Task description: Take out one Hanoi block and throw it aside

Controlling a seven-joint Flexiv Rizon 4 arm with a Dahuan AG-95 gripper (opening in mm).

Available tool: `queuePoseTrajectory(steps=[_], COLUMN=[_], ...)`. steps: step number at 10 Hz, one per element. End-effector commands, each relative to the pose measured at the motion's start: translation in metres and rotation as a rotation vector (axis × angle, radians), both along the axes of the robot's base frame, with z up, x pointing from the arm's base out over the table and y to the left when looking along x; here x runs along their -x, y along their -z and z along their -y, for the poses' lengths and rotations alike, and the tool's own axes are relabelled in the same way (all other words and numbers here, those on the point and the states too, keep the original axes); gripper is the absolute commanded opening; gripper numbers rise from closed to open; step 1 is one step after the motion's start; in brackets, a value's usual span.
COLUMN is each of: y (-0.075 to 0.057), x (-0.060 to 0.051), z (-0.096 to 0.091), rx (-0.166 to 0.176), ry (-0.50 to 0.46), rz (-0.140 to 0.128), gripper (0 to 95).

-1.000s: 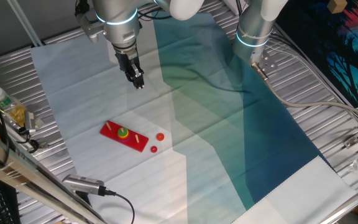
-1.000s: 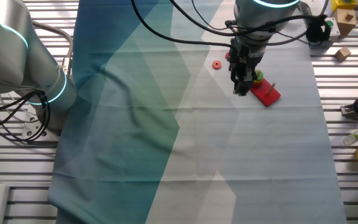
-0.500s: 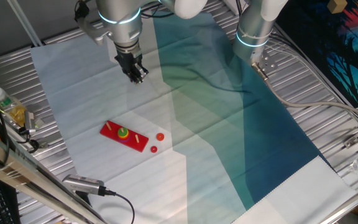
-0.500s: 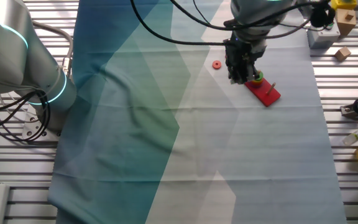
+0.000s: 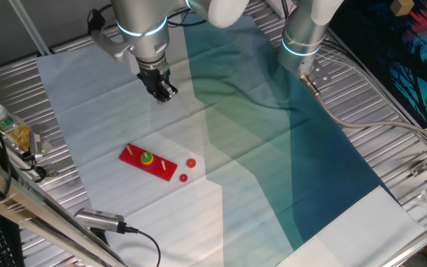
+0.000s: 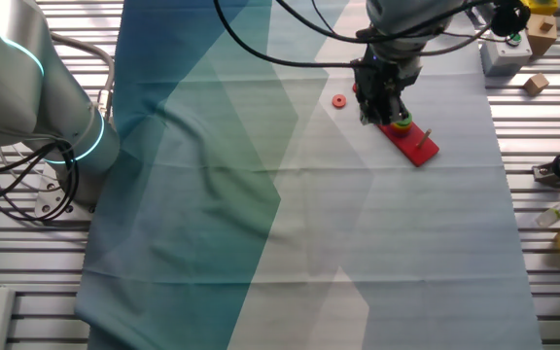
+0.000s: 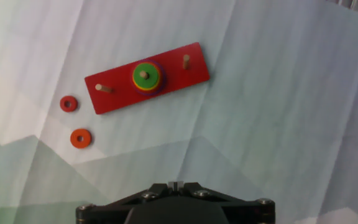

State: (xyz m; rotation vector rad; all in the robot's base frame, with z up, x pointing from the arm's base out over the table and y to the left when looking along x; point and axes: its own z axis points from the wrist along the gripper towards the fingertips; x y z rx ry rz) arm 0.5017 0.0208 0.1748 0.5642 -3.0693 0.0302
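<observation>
The green disc (image 7: 145, 76) looks like smooth painted wood with a soft sheen, threaded on a bare, pale wooden peg (image 7: 186, 61). The red base board (image 7: 146, 86) has the same smooth painted finish, as do the red and orange discs (image 7: 80, 137) lying on the cloth. The cloth (image 5: 273, 148) is thin, matt fabric with creases and fold lines. The table (image 6: 542, 282) beneath is ribbed, dull silver metal. The gripper (image 5: 163, 91) is matt black; the arm's casing (image 5: 139, 15) is glossy grey.

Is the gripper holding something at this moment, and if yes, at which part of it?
Nothing is held. The gripper hangs above the cloth with its fingers together and nothing between them. The green disc sits on the middle peg of the red base, atop the yellow disc.
</observation>
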Motion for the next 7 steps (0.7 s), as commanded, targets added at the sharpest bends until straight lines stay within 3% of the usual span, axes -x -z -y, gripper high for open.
queuePoseTrajectory(steps=[1,2,5,7], y=[0.001,-0.001,-0.011,-0.009], x=[-0.003,-0.009,-0.038,-0.052], z=[-0.003,-0.005,-0.015,-0.027], rx=[0.006,0.002,0.003,0.003], ry=[-0.029,-0.044,-0.038,-0.032], rz=[0.012,0.018,-0.002,-0.008], gripper=[0.0,0.0,0.0,0.0])
